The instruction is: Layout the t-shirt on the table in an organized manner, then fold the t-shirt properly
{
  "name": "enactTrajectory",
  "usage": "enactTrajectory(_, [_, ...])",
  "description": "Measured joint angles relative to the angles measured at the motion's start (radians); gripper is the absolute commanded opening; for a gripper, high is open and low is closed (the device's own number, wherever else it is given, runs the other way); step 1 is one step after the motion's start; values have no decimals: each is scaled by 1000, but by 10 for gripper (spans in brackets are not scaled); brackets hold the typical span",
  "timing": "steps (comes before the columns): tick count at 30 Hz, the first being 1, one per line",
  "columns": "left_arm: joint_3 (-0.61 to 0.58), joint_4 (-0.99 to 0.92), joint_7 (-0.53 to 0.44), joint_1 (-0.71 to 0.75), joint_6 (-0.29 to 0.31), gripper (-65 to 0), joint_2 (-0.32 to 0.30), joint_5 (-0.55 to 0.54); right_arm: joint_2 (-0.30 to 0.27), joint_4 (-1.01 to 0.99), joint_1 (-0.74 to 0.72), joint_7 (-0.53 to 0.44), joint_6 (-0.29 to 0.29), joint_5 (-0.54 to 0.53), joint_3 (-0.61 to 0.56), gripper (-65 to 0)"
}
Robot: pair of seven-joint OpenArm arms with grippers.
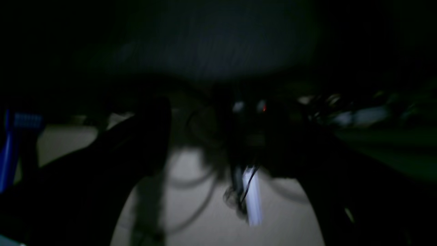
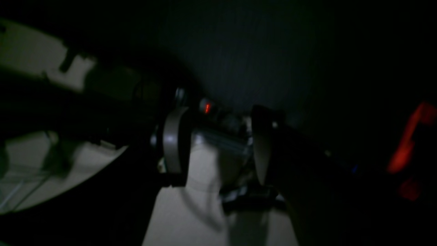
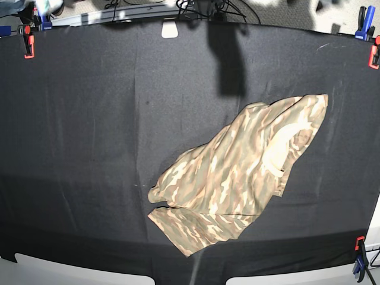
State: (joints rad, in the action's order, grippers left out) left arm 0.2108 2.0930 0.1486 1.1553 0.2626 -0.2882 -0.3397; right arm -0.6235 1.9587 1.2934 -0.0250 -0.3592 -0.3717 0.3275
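Note:
The camouflage t-shirt (image 3: 237,172) lies crumpled and partly doubled over on the right half of the black-clothed table (image 3: 89,148), with a pale inner patch showing near its upper right. Just the blurred tips of both arms appear at the top edge of the base view. Only a shadow falls on the cloth at the far edge. In the dark, blurred left wrist view my left gripper (image 1: 228,130) has its fingers wide apart with nothing between them. My right gripper (image 2: 218,119) also stands open and empty, its grey pads (image 2: 174,147) apart. Both hang by the table's edge over pale floor. The t-shirt shows in neither wrist view.
Red clamps (image 3: 27,46) and blue clamps (image 3: 361,15) hold the cloth at the far corners, and another clamp (image 3: 358,255) sits at the near right. A blue clamp (image 1: 10,147) shows beside my left gripper, and a red one (image 2: 409,136) beside my right. Cables lie beyond the far edge.

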Motion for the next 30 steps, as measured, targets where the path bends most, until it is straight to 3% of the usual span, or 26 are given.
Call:
enactTrajectory(8, [1, 183, 18, -38, 0, -246, 0, 3, 1, 82, -17, 9, -8, 0, 53, -370])
enactTrajectory(14, [2, 184, 37, -156, 2, -246, 0, 5, 9, 82, -156, 10, -8, 1, 50, -370])
enactTrajectory(17, [1, 185, 34, -288, 3, -246, 5, 6, 16, 80, -282, 15, -12, -64, 48, -370])
enactTrajectory(23, [5, 185, 35, -523, 0, -246, 37, 7, 120, 81, -510, 30, -10, -126, 48, -370])
enactTrajectory(24, [4, 185, 52, -547, 2, -246, 50, 5, 143, 81, -536, 58, -8, -126, 48, -370])
enactTrajectory(27, [0, 185, 246, -618, 3, -246, 71, 16, 195, 79, -604, 160, -5, -127, 48, -370])
enactTrajectory(30, [1, 185, 363, -680, 6, -246, 65, 98, 240, 79, -649, 230, -5, -126, 48, -370])
